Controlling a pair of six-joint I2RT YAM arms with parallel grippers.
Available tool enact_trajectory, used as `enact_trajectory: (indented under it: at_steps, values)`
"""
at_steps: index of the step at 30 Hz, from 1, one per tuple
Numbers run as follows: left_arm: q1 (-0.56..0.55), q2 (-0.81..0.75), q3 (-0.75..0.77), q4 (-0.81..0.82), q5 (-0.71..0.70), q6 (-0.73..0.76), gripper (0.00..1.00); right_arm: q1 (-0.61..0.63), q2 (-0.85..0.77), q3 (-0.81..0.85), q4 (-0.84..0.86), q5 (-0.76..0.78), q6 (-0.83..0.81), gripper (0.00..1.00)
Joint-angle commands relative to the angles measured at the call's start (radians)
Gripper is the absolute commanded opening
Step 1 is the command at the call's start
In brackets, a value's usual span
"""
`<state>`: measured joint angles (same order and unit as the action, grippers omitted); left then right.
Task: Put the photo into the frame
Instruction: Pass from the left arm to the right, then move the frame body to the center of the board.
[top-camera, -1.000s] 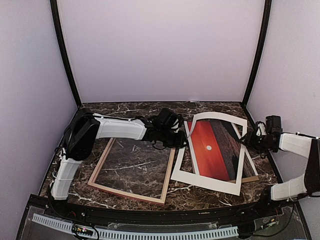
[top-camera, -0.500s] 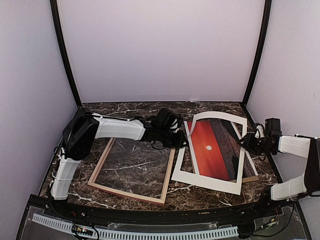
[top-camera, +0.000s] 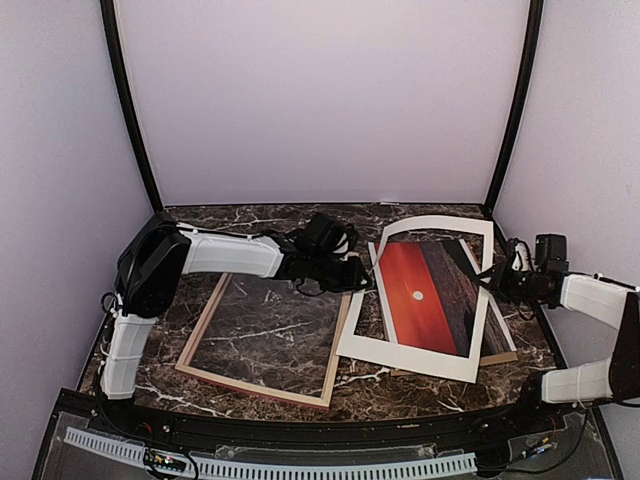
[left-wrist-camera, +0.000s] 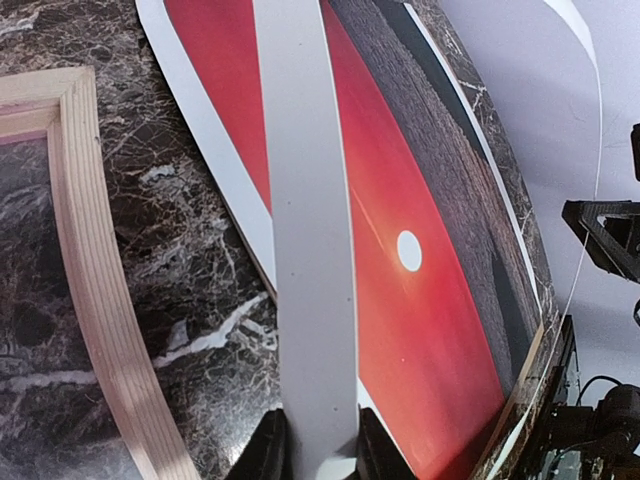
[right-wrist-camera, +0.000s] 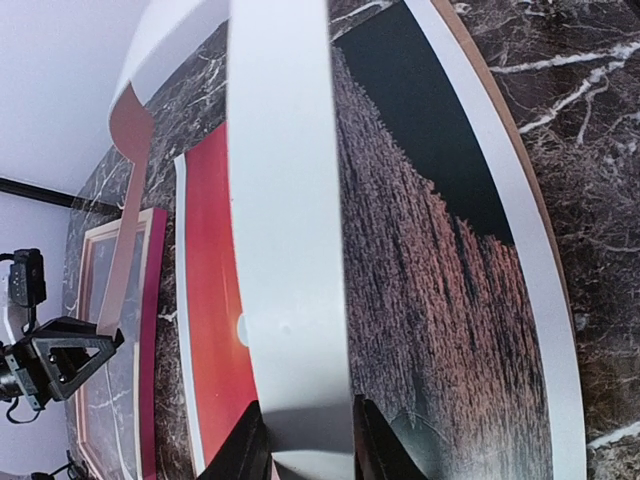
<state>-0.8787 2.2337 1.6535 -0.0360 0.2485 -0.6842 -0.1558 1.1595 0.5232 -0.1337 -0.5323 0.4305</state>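
The photo (top-camera: 425, 296), a red-orange sunset print with a white sun, lies flat at the right of the table. Over it is a white mat board (top-camera: 405, 357), its far end lifted and bowed, its near edge resting on the table. My left gripper (top-camera: 362, 282) is shut on the mat's left rail (left-wrist-camera: 312, 250), jaws tight on either side. My right gripper (top-camera: 491, 282) is closing on the mat's right rail (right-wrist-camera: 288, 220). The frame (top-camera: 265, 340) lies at the left, pale wood side up and with nothing inside it, beside the left gripper (left-wrist-camera: 318, 458).
A brown backing board (top-camera: 503, 357) shows under the photo at its right and near edges. The enclosure's walls stand close behind and to the right of the right arm. Dark marble table (top-camera: 250, 222) shows beyond the frame.
The right gripper has been closing onto the mat's right rail. The mat's far end has risen and shifted back, uncovering more of the photo. The left arm has shifted slightly.
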Motion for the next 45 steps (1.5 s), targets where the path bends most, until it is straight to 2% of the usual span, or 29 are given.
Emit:
enact_trajectory:
  at_steps: [1, 12, 17, 20, 25, 27, 30, 36, 39, 41, 45]
  values:
    - [0.006, -0.074, -0.014, 0.016, -0.015, 0.004, 0.23, -0.004, -0.024, 0.009, 0.028, -0.092, 0.015, 0.27]
    - [0.008, -0.081, -0.015, -0.011, -0.054, 0.019, 0.24, -0.004, -0.046, 0.012, 0.026, -0.146, 0.025, 0.14]
    - [0.008, -0.087, -0.015, -0.022, -0.073, 0.032, 0.30, -0.004, -0.056, 0.036, 0.006, -0.152, 0.022, 0.06]
    - [0.008, -0.091, -0.015, -0.028, -0.083, 0.042, 0.36, -0.004, -0.063, 0.050, 0.003, -0.170, 0.031, 0.00]
    - [0.010, -0.108, -0.014, -0.040, -0.098, 0.079, 0.48, -0.002, -0.073, 0.086, -0.027, -0.198, 0.038, 0.00]
    - [0.011, -0.125, -0.020, -0.045, -0.107, 0.101, 0.58, -0.002, -0.079, 0.103, -0.042, -0.207, 0.037, 0.00]
    - [0.022, -0.161, -0.040, -0.051, -0.119, 0.134, 0.66, -0.001, -0.086, 0.130, -0.060, -0.224, 0.044, 0.00]
    - [0.085, -0.270, -0.090, -0.158, -0.137, 0.226, 0.77, 0.016, -0.107, 0.203, -0.082, -0.261, 0.090, 0.00]
    - [0.127, -0.330, -0.144, -0.228, -0.221, 0.268, 0.81, 0.035, -0.117, 0.240, -0.091, -0.264, 0.112, 0.00]
    - [0.172, -0.381, -0.205, -0.251, -0.273, 0.282, 0.83, 0.048, -0.121, 0.264, -0.088, -0.272, 0.129, 0.00]
    - [0.297, -0.472, -0.340, -0.275, -0.287, 0.288, 0.85, 0.078, -0.119, 0.310, -0.067, -0.293, 0.166, 0.00]
